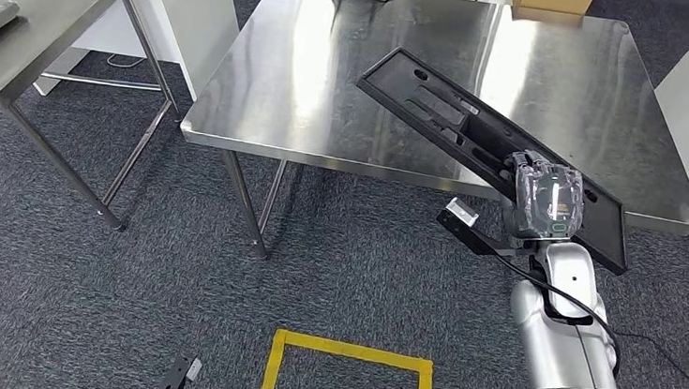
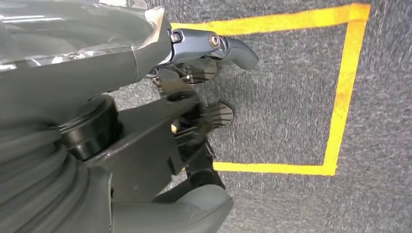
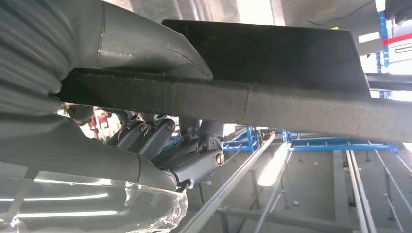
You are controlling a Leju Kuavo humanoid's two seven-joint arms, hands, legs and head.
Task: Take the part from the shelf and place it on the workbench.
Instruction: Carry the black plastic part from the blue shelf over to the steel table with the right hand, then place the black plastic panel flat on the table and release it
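Currently, left hand [image 2: 194, 111] hangs over the carpet by the yellow floor tape [image 2: 340, 97], fingers curled, holding nothing. Right hand [image 1: 547, 201] grips the black part [image 1: 441, 118] near its close end, fingers above, thumb [image 3: 165, 141] beneath. Long axis runs away from the fingers, far end tilted over the workbench [image 1: 314, 70]. Risk: off-centre hold lets the part pivot or slip.

Part [image 1: 478, 136]: long flat black panel with slotted cut-outs. Tilted, held above workbench [image 1: 333, 71] front right edge, near end overhanging it. Gripped by right hand [image 1: 547, 201].
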